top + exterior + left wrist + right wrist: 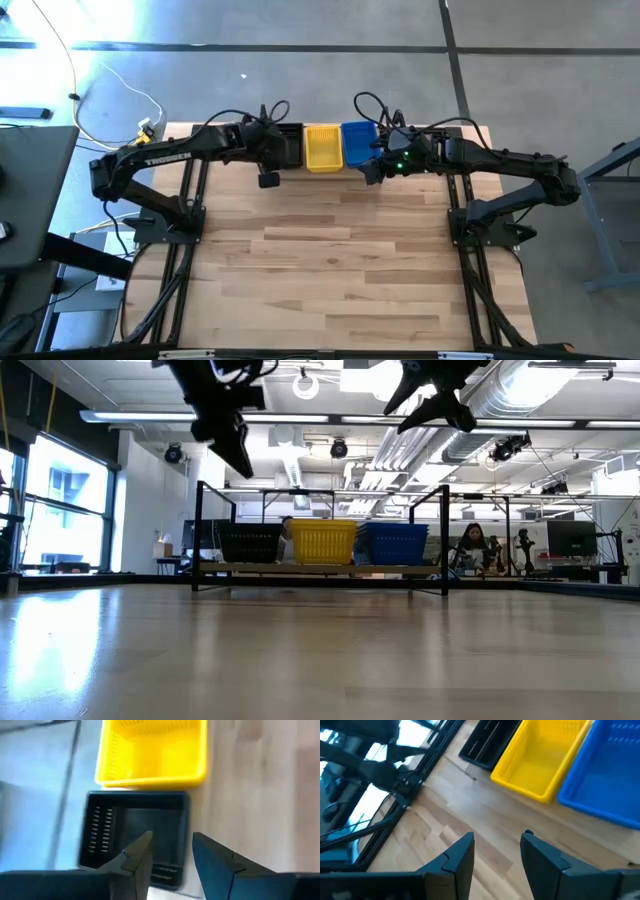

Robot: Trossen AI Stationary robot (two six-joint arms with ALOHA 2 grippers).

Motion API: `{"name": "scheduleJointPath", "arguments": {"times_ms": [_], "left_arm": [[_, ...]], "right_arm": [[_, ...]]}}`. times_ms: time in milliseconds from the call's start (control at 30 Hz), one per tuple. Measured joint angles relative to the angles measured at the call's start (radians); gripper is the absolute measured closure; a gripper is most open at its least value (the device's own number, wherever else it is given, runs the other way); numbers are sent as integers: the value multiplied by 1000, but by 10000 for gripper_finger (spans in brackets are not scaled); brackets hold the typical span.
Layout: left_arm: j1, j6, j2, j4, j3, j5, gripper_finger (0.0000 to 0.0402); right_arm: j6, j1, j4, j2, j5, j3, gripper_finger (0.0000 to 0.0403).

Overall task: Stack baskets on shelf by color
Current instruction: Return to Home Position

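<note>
On the shelf (320, 568) at the table's far edge, a black basket (250, 543), a yellow basket (322, 541) and a blue basket (392, 543) stand side by side, bottoms on the wooden board. My left gripper (172, 842) hangs open above the black basket (135, 830), near its front edge. My right gripper (497, 842) is open, raised over bare table just in front of the yellow basket (540, 760) and blue basket (605, 775). In the low view both grippers, left (235, 450) and right (440, 405), are well above the shelf.
The shelf's black wire end frames (200, 535) rise at either side of the baskets. Black frame rails (185, 230) run along the table's left and right sides. The wooden tabletop (330, 270) stretches from the shelf to the near edge. People sit in the room beyond.
</note>
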Motion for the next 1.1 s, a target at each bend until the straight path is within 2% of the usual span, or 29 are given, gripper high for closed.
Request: {"name": "scheduleJointPath", "arguments": {"times_ms": [67, 167, 267, 500, 633, 733, 933, 1100], "left_arm": [[-5, -94, -32, -24, 2, 63, 273], [-23, -215, -117, -20, -26, 217, 273], [-62, -299, -206, -5, -71, 260, 273], [-188, -455, -444, 148, -247, 154, 273], [-254, -525, -554, 217, -352, 131, 273], [-296, -551, -631, 254, -438, 119, 273], [-372, -611, -803, 378, -625, 30, 273], [-404, -632, -953, 412, -754, -14, 273]], "right_arm": [[-12, 0, 0, 0, 23, 0, 258], [-49, 0, 0, 0, 32, 0, 258], [-83, 0, 0, 0, 25, 0, 258], [-97, 0, 0, 0, 19, 0, 258], [-97, 0, 0, 0, 17, 0, 258], [-97, 0, 0, 0, 16, 0, 258], [-52, 0, 4, -5, 15, 0, 258], [-106, 0, 92, -40, 11, 0, 258]]}}
